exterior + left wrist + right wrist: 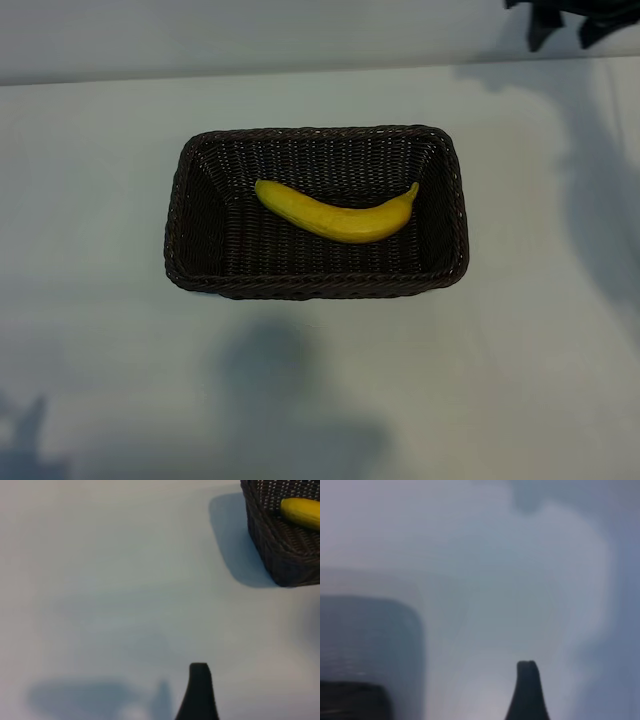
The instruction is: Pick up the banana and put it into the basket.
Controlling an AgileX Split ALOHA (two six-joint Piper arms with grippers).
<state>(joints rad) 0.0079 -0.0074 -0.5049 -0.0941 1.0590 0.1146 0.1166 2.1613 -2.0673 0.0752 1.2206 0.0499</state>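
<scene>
The banana (340, 214) lies inside the basket (200, 262), on its woven floor, with its curve sagging toward the near long wall and its small stem tip pointing up toward the right short wall; its blunt end sits nearer the middle-left of the floor. It rests free, with nothing touching it. The basket stands in the middle of the pale surface (100, 380), long sides running left to right, its braided rim unbroken all round. The right pincer (572, 22) shows only as dark fingers at the top right corner of the exterior view, well apart from the basket and raised clear of it; its fingers stand spread apart with nothing between them. From the right wrist view one dark fingertip (527, 690) and, at the lower left, a dark corner of the basket are seen against a blurred pale ground. The left pincer is out of the exterior view; in the left wrist view one dark fingertip (199, 692) hangs over the bare surface (100, 580), and the basket (280, 550) with one end of the banana (300, 511) shows far off at one corner. This pincer too stands wide apart and holds nothing. Soft shadows of the arms fall on the surface near the front edge and along the right side.
</scene>
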